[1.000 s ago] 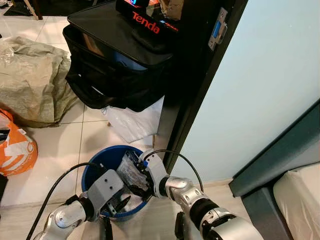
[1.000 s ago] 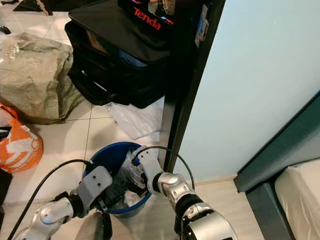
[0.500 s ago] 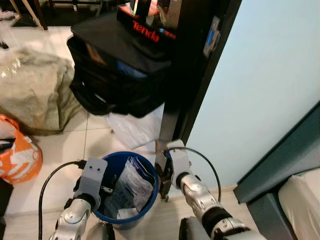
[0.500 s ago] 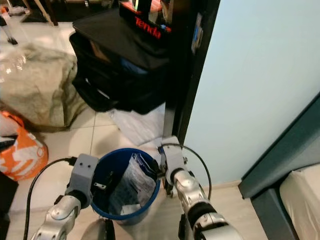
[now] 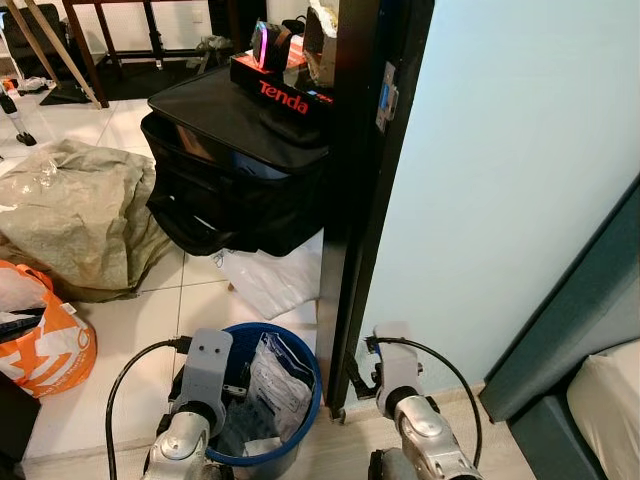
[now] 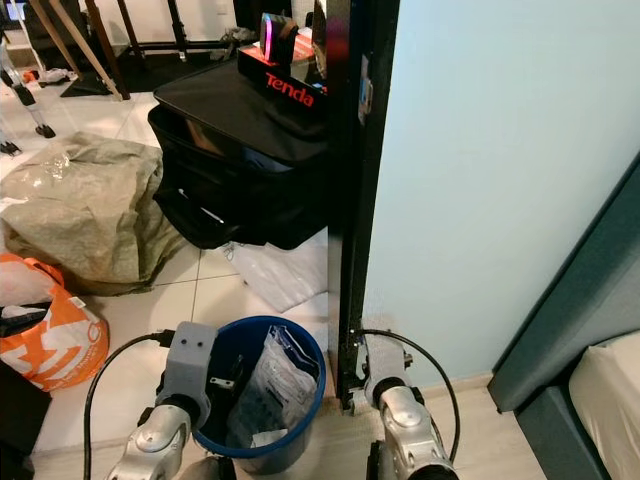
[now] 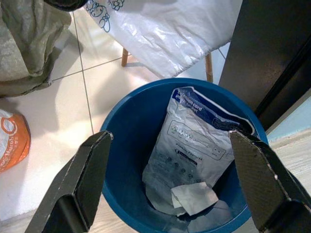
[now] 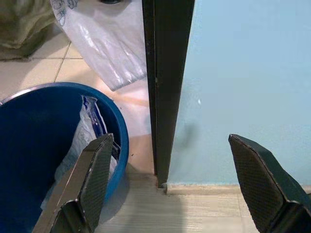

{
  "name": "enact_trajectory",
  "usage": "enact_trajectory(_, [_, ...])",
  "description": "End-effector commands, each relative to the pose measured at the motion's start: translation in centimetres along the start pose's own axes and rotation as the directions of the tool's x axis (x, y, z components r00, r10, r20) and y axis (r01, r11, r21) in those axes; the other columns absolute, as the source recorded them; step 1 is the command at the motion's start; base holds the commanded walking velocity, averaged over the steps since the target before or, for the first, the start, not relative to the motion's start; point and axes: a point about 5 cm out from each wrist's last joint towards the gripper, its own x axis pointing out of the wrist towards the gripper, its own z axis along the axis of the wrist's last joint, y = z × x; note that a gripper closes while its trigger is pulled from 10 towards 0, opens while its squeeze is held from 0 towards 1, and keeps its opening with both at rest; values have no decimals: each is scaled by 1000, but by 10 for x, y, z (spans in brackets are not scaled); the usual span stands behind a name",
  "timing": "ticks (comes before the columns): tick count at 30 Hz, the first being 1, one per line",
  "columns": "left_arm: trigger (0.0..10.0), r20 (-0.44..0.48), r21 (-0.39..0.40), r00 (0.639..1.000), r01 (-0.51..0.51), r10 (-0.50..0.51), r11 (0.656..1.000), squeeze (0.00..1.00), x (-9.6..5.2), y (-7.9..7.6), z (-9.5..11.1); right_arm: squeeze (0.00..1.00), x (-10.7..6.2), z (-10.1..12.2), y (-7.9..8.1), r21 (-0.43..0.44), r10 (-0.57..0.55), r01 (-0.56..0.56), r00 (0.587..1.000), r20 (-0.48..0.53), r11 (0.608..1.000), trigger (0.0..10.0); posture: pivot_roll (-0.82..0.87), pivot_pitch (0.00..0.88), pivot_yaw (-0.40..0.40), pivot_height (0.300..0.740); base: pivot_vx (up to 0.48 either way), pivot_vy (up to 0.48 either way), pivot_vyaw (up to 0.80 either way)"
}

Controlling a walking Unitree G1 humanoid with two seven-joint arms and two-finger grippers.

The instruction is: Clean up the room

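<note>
My left gripper point(image 7: 170, 179) hangs over the blue bin point(image 7: 124, 145) with its two black fingers point(image 7: 80, 182) spread wide and nothing between them; through the gap I look straight down at a white and blue plastic package point(image 7: 194, 141) standing tilted inside the bin, a crumpled white scrap point(image 7: 194, 198) lying at its foot. My right gripper point(image 8: 170, 179) is also wide apart and empty, held low beside the bin and facing the bottom of the dark door frame point(image 8: 163, 87) where it meets the pale blue wall point(image 8: 243, 87). From the head camera I see the bin point(image 5: 300, 375) on the tiled floor just beside that frame, a white plastic bag point(image 5: 275, 280) lying behind it, a big black bag point(image 5: 230, 170) with a red-lettered Tenda box point(image 5: 285, 97) on top, a rumpled grey-green sack point(image 5: 75, 225) farther left, and an orange bag point(image 5: 45, 345) near the left edge.
</note>
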Motion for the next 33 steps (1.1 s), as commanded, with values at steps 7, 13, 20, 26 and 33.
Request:
enact_trajectory(7, [10000, -16, -15, 999, -31, 31, 999, 0, -3, 4, -6, 0, -4, -4, 6, 9, 26, -26, 1000, 0, 1000, 10000, -3, 108, -26, 594, 0, 0, 0])
enact_trajectory(13, [10000, -11, -18, 999, -39, 39, 999, 0, -3, 4, -5, 0, -5, -3, 9, 7, 42, -42, 999, 4, 999, 10000, -1, 109, -34, 594, 0, 0, 0])
enact_trajectory(20, [10000, -7, -20, 999, -52, 52, 998, 0, -3, 5, -5, 0, -7, -1, 10, 9, 54, -54, 998, 9, 998, 10000, 2, 114, -39, 602, 0, 0, 0])
enact_trajectory(26, [10000, -6, -21, 998, -55, 55, 998, 0, -4, 5, -5, 0, -8, 0, 12, 13, 69, -69, 997, 21, 998, 10000, 3, 116, -38, 622, 0, 0, 0])
enact_trajectory(33, [10000, -3, -23, 998, -57, 57, 998, 0, -3, 5, -4, 0, -9, 2, 12, 13, 72, -72, 997, 26, 997, 10000, 4, 117, -39, 637, 0, 0, 0])
